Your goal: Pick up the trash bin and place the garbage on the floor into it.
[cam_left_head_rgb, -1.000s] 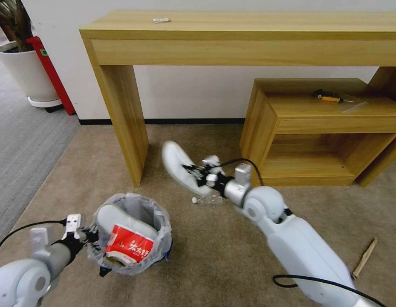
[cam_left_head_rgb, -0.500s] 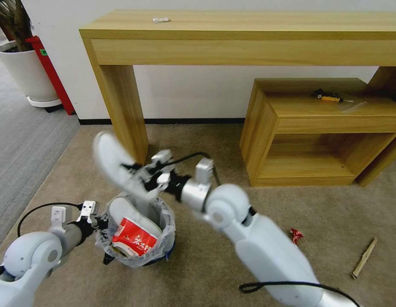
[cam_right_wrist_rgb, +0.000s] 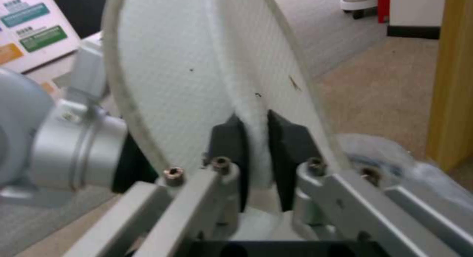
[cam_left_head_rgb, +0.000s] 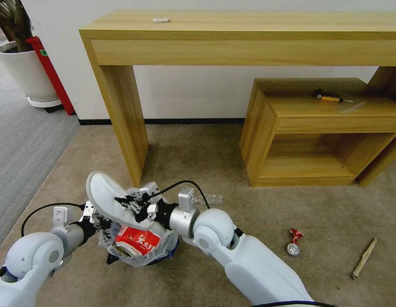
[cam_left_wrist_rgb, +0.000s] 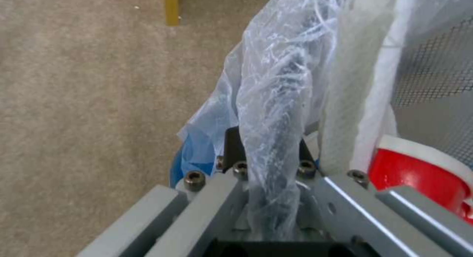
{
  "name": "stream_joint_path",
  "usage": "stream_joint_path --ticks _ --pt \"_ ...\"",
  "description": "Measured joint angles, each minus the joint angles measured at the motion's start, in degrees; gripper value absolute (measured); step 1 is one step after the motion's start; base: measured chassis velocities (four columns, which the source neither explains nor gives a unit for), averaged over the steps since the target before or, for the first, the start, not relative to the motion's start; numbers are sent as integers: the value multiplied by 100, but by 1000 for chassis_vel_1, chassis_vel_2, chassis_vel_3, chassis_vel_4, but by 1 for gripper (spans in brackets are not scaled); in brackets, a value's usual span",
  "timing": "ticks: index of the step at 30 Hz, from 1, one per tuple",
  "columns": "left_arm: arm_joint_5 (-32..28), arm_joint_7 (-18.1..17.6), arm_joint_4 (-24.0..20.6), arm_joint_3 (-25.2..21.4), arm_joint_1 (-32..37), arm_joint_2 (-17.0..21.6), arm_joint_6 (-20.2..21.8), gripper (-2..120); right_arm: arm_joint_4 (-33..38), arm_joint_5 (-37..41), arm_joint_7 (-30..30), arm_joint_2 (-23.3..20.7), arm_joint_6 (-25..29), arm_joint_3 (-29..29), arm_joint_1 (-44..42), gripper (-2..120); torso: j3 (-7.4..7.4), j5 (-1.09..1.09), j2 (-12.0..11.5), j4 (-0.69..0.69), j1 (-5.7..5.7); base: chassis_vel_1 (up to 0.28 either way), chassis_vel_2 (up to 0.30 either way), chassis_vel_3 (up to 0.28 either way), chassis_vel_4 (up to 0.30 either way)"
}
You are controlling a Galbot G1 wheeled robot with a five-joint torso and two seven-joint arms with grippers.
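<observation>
White and lightly dimpled, a slipper is held at its strap between the opening black pads of the right gripper, which holds it tilted right over the mouth of the trash bin. In the right wrist view the slipper stands between the two pads, which are starting to open. The left gripper is clamped shut on the bin's near rim, its pads biting the crinkly bag and the wall under it. The bin sits low at the robot's left front on the beige carpet, close to the leg of the long wooden table. Inside it lie another white slipper and a red paper cup. Out on the carpet to the right lie a red can and a wooden stick, well apart from the bin; a clear bottle lies just behind the right arm.
</observation>
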Motion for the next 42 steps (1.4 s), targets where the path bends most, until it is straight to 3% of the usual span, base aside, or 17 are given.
stream_joint_path --ticks 7,11,14,18,20,21,29,35,42 --pt "-4 42 -170 -318 232 21 0 0 -159 -295 -2 -91 221 19 -50 47 0 0 0 0 0 0 0 0 0" --pt "-5 43 -205 -350 259 27 0 0 -123 -356 7 -129 254 97 -77 55 0 0 0 1 0 0 0 0 0" --pt "27 44 -237 -411 316 -32 0 0 26 -428 268 -241 267 413 -104 75 0 0 0 0 0 0 0 0 0" --pt "141 106 -239 -554 432 -197 0 0 -39 -560 445 -421 313 864 -219 88 0 0 0 1 0 0 0 0 0" --pt "141 106 -239 -554 432 -197 0 0 -39 -560 445 -421 313 864 -219 88 0 0 0 1 0 0 0 0 0" --pt "229 163 -250 -642 501 -302 0 0 -185 -671 434 -524 334 1175 -351 97 0 1 0 0 0 0 0 0 0" --pt "378 233 -268 -894 565 -739 1 0 -331 -1027 597 -959 521 2152 -1048 100 0 2 0 0 0 0 0 0 0" --pt "550 364 -233 -968 659 -897 1 0 -239 -1554 779 -1068 987 2811 -1743 100 0 2 0 1 0 0 0 0 0" --pt "675 489 -227 -1050 698 -961 1 0 -126 -1857 402 -1377 1304 3847 -2635 100 -1 1 0 -2 0 0 0 0 0"
